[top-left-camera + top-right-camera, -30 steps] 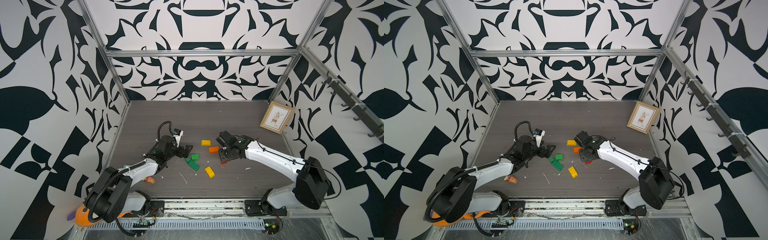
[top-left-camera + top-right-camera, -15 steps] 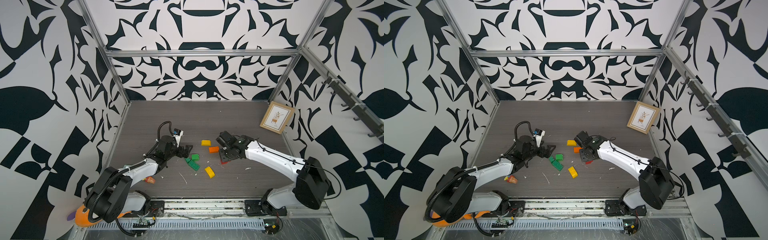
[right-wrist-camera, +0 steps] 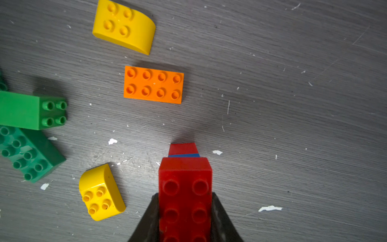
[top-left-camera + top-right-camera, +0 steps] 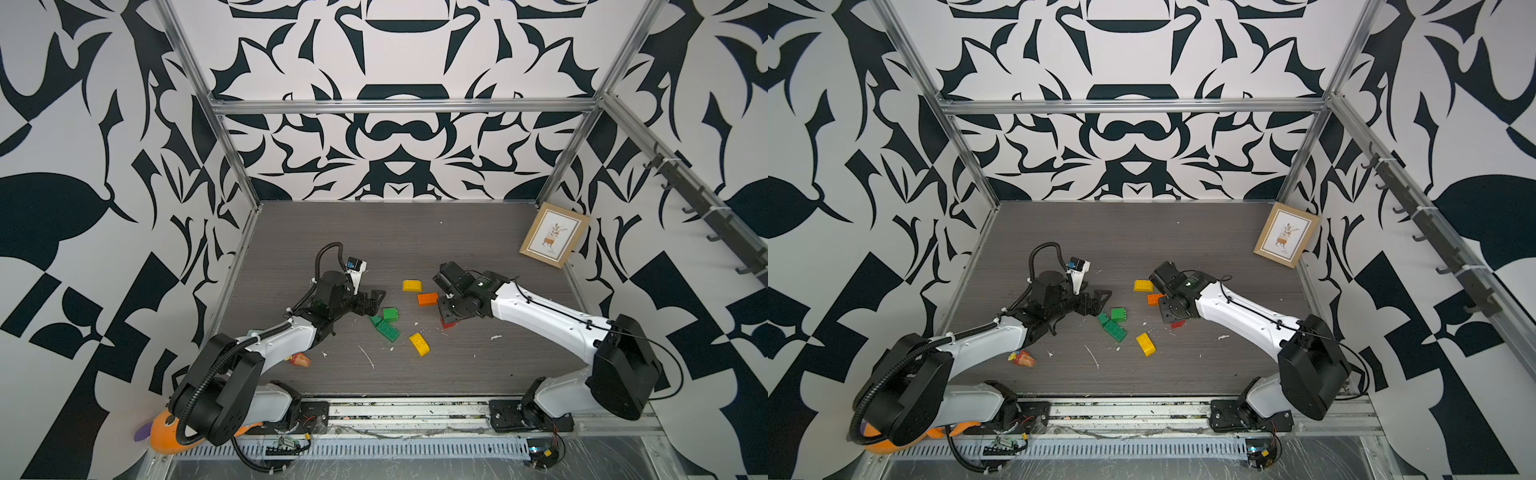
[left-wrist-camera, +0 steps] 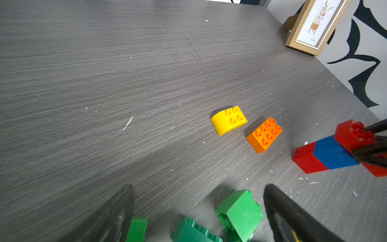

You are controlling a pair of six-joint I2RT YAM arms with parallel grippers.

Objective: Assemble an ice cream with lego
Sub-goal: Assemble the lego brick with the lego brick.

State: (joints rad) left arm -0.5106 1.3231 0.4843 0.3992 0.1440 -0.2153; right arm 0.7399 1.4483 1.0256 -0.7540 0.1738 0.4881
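A: Top views?
B: The left gripper (image 4: 376,303) is seen spread wide and empty; green studded plastic bricks (image 4: 388,330) lie at its 4 o'clock.
A: Left wrist?
B: A red-and-blue studded brick stack (image 5: 326,155) is shown near an orange studded brick (image 5: 264,134).
A: Right wrist?
B: The right gripper (image 3: 185,196) is clamped on that stack.
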